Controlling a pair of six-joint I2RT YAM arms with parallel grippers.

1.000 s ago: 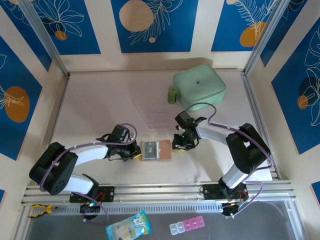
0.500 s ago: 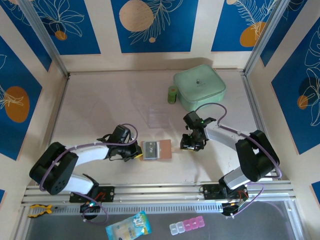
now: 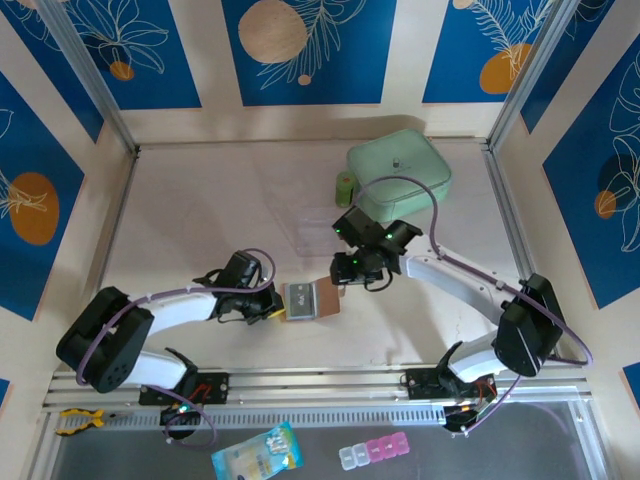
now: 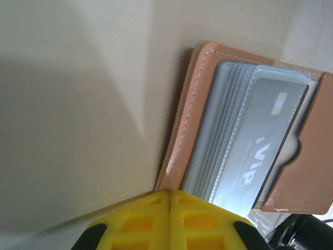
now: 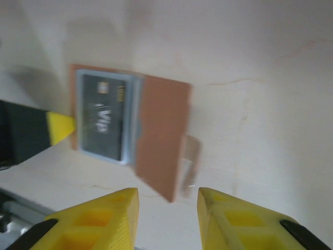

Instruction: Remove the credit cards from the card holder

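Touching holder: left pincer [image 4: 170, 197] has both yellow fingers pressed together with no gap, tips on the left edge of the holder [image 3: 327, 300]. Can't tell if any leather sits between them.
right pincer [image 5: 167, 203]: partly open, nothing between the fingers [image 5: 88, 221]. In the top view it hangs over the holder's far right corner. The wrist view shows no contact.
holder position: lies opened on the worktop [image 3: 200, 220], near the front edge, between the two arms. Grey-blue pockets on the left half, tan flap on the right half.
flap: the right wrist view shows it skewed against the pocket half, with a shadow by its lower corner. That frame is blurred, so can't tell if it is lifted.
card [image 4: 270, 140]: dark grey, "VIP" lettering, pale mark near one end. Seated in the top clear pocket, beside a tan tab with a rounded cut-out.
other pockets: clear sleeves stacked beside that card, contents unreadable.
pouch [image 3: 400, 172]: mint green, at the far right of the worktop, well apart from the holder.
green cylinder [image 3: 344, 188]: small, upright, just beside the pouch's left side.
front ledge: light-blue packet [image 3: 257, 452] and pill box [image 3: 372, 453] with clear and pink cells, both near the arm bases.
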